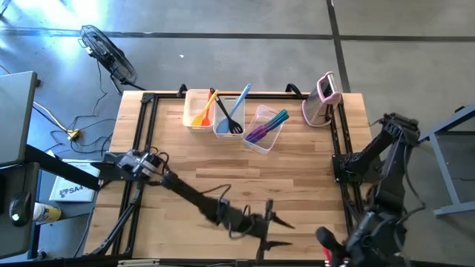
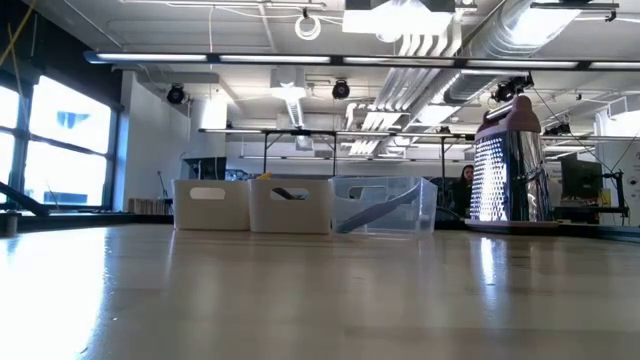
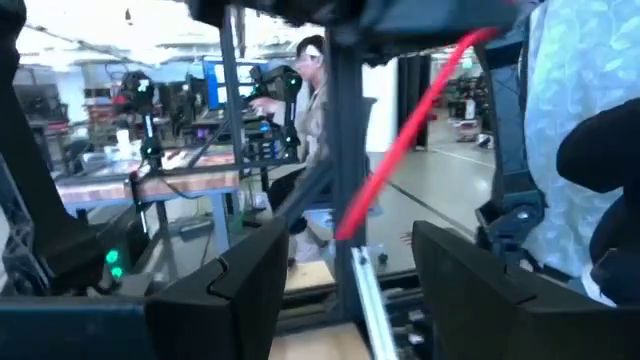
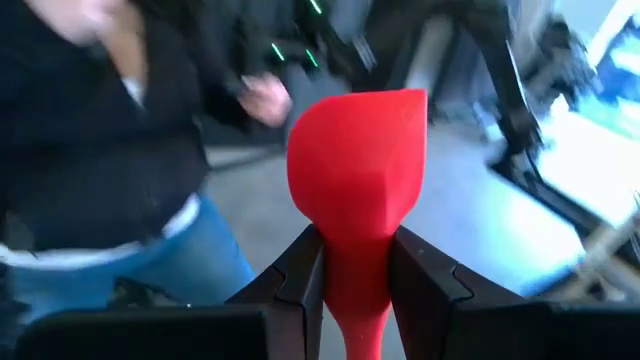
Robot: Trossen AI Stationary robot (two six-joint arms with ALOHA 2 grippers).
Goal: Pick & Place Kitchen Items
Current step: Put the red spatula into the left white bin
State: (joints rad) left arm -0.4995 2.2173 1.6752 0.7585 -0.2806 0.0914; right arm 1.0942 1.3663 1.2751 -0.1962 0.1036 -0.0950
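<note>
A: High view: three tubs [image 1: 199, 119] at the far edge hold utensils; right gripper [image 1: 332, 251] sits at the near right edge, left gripper [image 1: 276, 230] beside it, fingers spread, empty.

B: Low view shows only tubs and a grater [image 2: 503, 165].

A: Left wrist: open fingers [image 3: 240, 290], a red handle beyond.

B: Right wrist: clamped on the red spatula [image 4: 357, 180]. Handing it to the left gripper seems next.

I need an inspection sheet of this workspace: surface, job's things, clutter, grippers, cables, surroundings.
Surface: wooden table, middle bare.
Job's things: utensils stand in three tubs at the far edge; red spatula in the right gripper.
Clutter: grater at the far right corner.
Grippers: right gripper shut on the red spatula, off the near right corner; left gripper open, at the near edge.
Cables: wires on the floor, left.
Surroundings: fan on the floor; a person close by.
</note>
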